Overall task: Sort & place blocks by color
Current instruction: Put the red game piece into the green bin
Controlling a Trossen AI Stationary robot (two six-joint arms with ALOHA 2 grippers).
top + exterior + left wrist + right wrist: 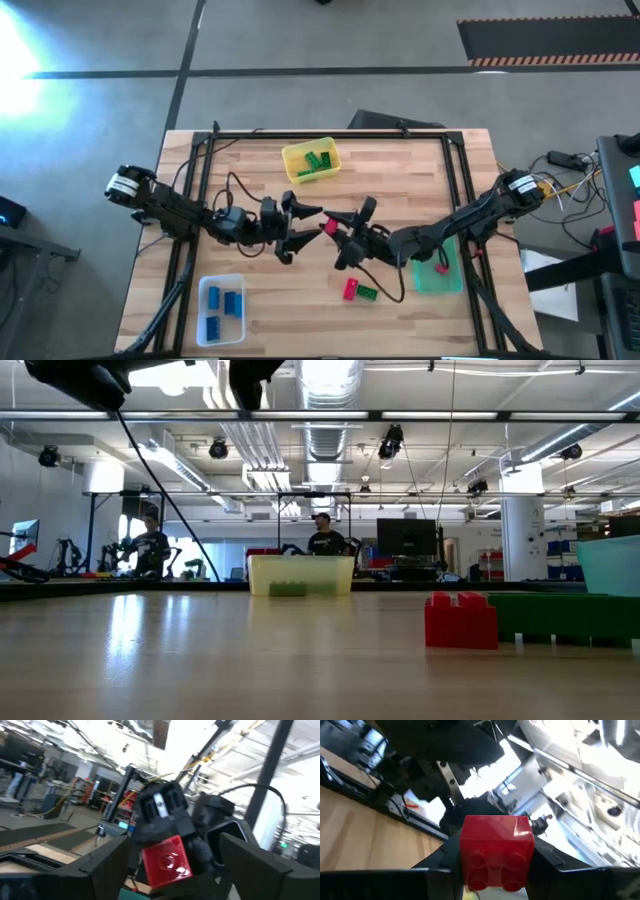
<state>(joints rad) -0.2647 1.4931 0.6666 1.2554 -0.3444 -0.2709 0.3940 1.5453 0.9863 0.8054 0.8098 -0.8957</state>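
Going left to right across the wooden tabletop (400, 170) in the high view: a clear bin (221, 309) sits near the front left corner with three blue blocks (232, 301) inside. The left arm reaches in from the left edge toward the middle, its left claw (312, 222) spread wide with fingers apart on either side of a red block (328, 228) and not gripping it. A yellow bin (310, 161) stands toward the far edge, just left of centre, holding green blocks (318, 161). The red block hangs above the tabletop at centre, pinched in the right claw (338, 231), whose arm comes in from the right edge; the right wrist view shows the block (497, 852) squeezed between both dark fingers (550, 865), round studs facing the camera. The left wrist view sees the same red block (165, 860) held in the opposing claw, framed by the left fingers (260, 865) standing well apart. In front of centre, a loose red block (350, 289) lies touching a green block (367, 293) on the tabletop. Right of these, a translucent green bin (439, 270) holds a small red block (441, 268). Low view: two people stand in the room beyond the yellow bin (300, 574). No readable writing or labels anywhere.
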